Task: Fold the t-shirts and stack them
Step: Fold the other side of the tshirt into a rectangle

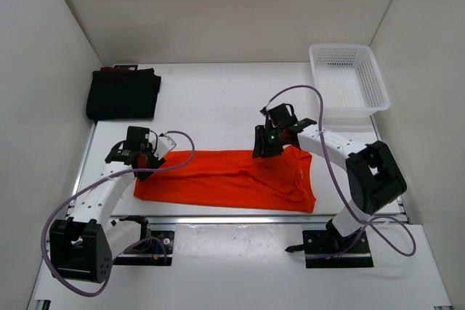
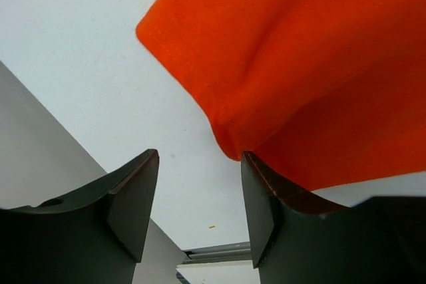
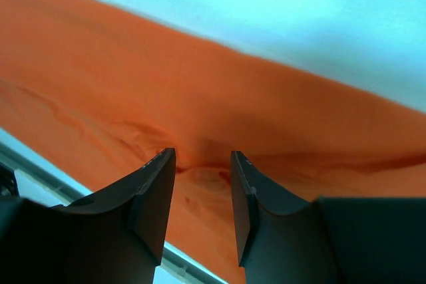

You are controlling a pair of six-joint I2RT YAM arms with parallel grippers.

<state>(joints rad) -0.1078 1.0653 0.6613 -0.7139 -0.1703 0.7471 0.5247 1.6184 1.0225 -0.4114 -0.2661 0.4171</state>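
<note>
Top external: black shirt [image 1: 123, 94] at ten o'clock, basket [image 1: 349, 78] at two; my left claw [image 2: 200, 153] and right claw [image 3: 203, 151] hover parted over the orange shirt [image 1: 225, 179], gripping nothing.

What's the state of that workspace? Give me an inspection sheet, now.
Surface: white table.
Job's things: orange t-shirt folded lengthwise, near centre; black t-shirt folded, far-left corner, dark red edge behind it.
Clutter: white mesh basket, far right, empty.
Grippers: left gripper open at the orange shirt's left end; right gripper open over its far edge.
Cables: purple cables loop off both arms.
Surroundings: white walls on three sides.
</note>
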